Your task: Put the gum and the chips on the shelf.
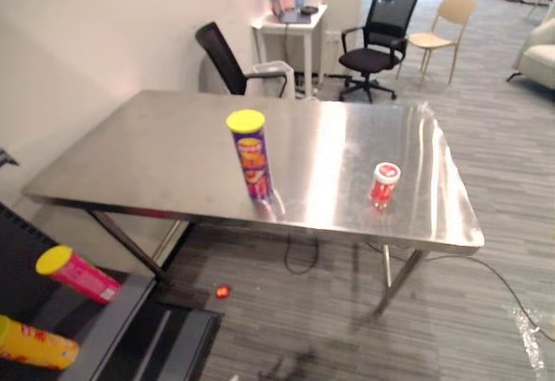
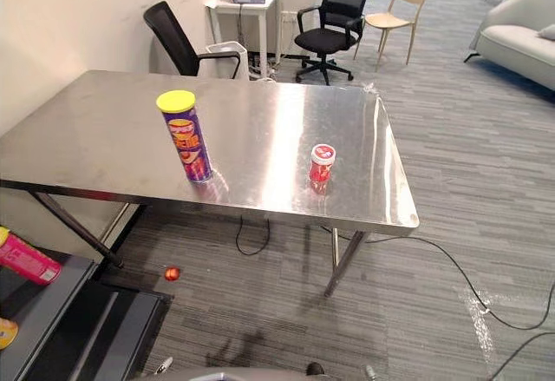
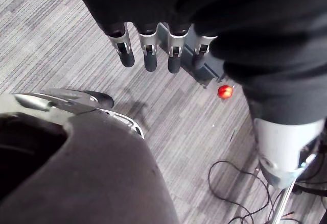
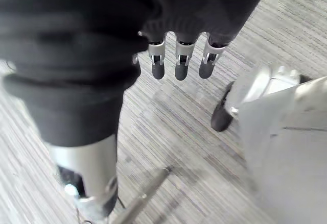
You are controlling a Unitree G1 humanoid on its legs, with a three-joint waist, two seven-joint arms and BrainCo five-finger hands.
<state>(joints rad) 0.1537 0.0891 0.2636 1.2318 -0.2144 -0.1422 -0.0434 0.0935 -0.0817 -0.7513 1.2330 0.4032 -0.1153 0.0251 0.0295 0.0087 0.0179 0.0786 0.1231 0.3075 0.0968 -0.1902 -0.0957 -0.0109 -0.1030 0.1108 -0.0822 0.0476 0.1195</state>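
A tall purple chips can with a yellow lid stands upright near the front edge of the steel table. To its right, apart from it, stands a small red gum tub with a white lid. The dark shelf is low at the lower left, beside the table's left end. In the left wrist view my left hand hangs over the carpet with straight fingers and holds nothing. In the right wrist view my right hand hangs the same way, open and holding nothing.
On the shelf lie a pink can and a yellow can. A small red object lies on the carpet under the table. A black chair, a white side table and more chairs stand behind the table.
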